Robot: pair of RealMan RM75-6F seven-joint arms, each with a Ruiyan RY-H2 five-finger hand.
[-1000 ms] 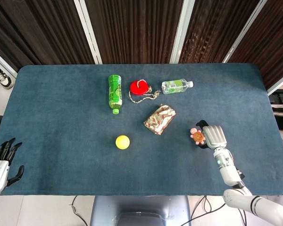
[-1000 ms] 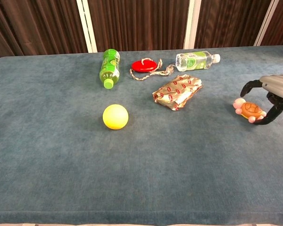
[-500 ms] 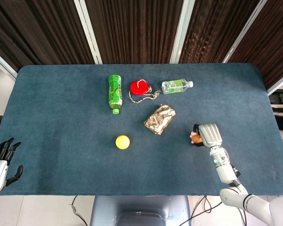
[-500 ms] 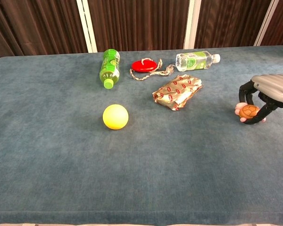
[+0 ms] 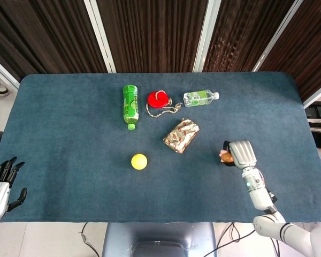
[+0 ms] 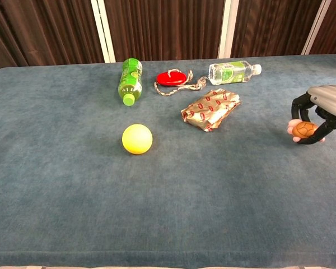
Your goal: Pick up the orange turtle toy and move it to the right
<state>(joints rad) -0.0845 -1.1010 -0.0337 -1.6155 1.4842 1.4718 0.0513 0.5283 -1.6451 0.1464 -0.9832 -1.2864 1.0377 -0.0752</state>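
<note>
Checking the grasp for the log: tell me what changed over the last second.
The right robot hand closed its fingers around the turtle toy, which had lain on the table under spread fingers, and carried it slightly right in the chest view. The left robot hand, ball, bottles and wrapper stayed put.

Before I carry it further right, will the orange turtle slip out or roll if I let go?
The orange turtle toy looks small, rounded and probably light. The right hand holds it within its curled fingers and thumb, so it should not slip. Set down, its stubby legs should stop it rolling.
</note>
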